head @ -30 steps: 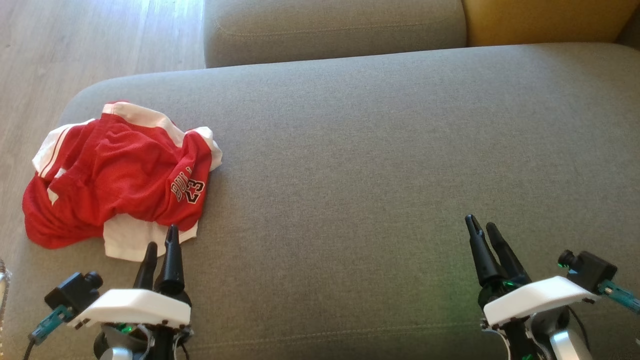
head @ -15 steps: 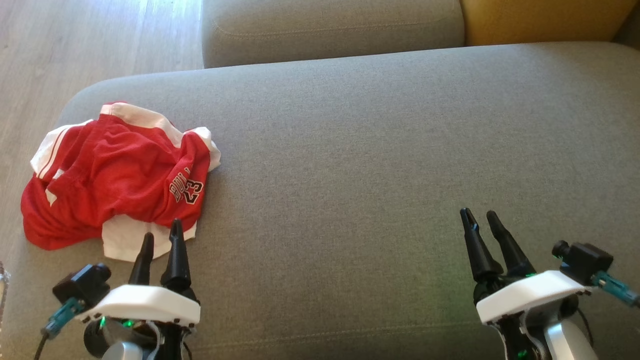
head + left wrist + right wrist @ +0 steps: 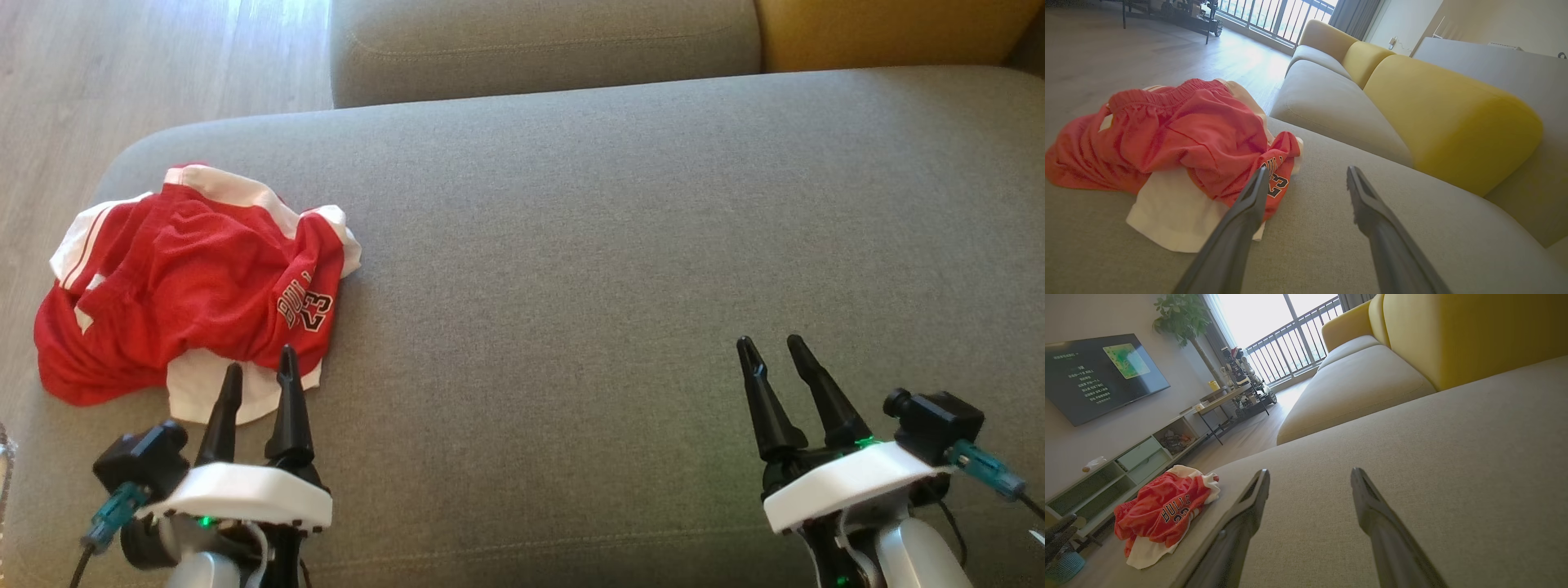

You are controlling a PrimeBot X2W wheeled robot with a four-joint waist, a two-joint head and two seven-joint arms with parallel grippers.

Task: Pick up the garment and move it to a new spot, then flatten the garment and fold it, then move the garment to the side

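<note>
we see shorts point(image 3: 188, 286) crumpled at left end of sofa seat point(image 3: 571, 245), untouched. our left gripper point(image 3: 260, 359) spread wide, empty, tips near its edge, we judge lined up for pickup. right gripper point(image 3: 769, 340) likewise spread, empty, well apart over bare seat, likely waiting.

Red garment point(image 3: 180, 278) bunched at L end of sofa point(image 3: 612, 245); L claw point(image 3: 260, 359), tips spread, by its hem.

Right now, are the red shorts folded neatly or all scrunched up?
Scrunched up. The red shorts lie in a rumpled heap on the grey sofa cushion, with a white panel sticking out underneath.
</note>
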